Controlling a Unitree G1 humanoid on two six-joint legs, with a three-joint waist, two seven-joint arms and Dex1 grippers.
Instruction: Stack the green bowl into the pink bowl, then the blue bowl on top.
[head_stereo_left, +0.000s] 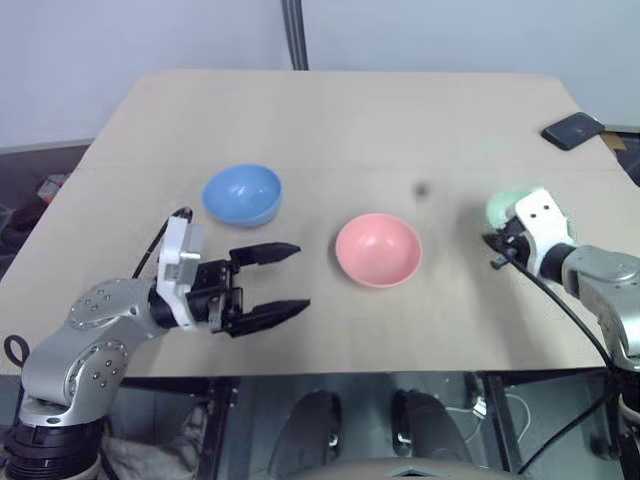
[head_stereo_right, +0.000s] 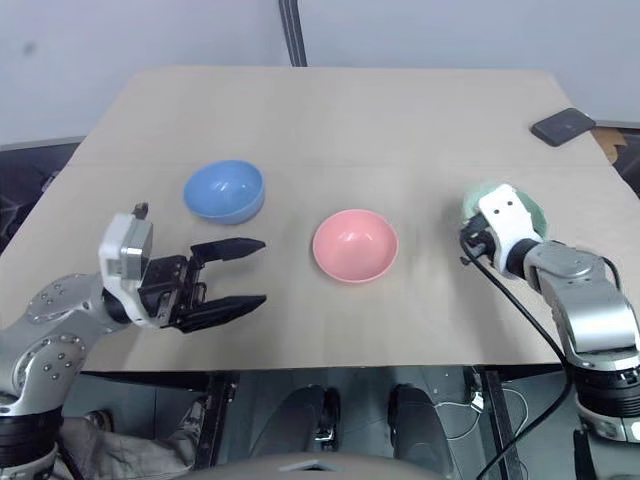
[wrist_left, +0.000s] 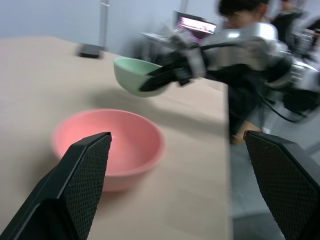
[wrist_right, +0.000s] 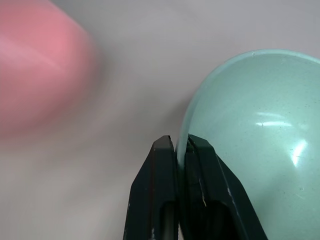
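Left fingers (head_stereo_left: 268, 282): two black textured pads spread wide, gripping nothing, pointing across the bench (head_stereo_left: 350, 110) toward the pink bowl (head_stereo_left: 378, 249). The blue bowl (head_stereo_left: 242, 193), smooth plastic, sits just beyond them. The pink bowl rests upright at bench centre. Right fingers (wrist_right: 181, 148): pinched together on the rim of the green bowl (wrist_right: 255, 130), one pad inside, one outside. The left wrist view shows this bowl raised off the bench. A dark flat phone-like device (head_stereo_left: 573, 130) lies at the far right corner. No legible markings.
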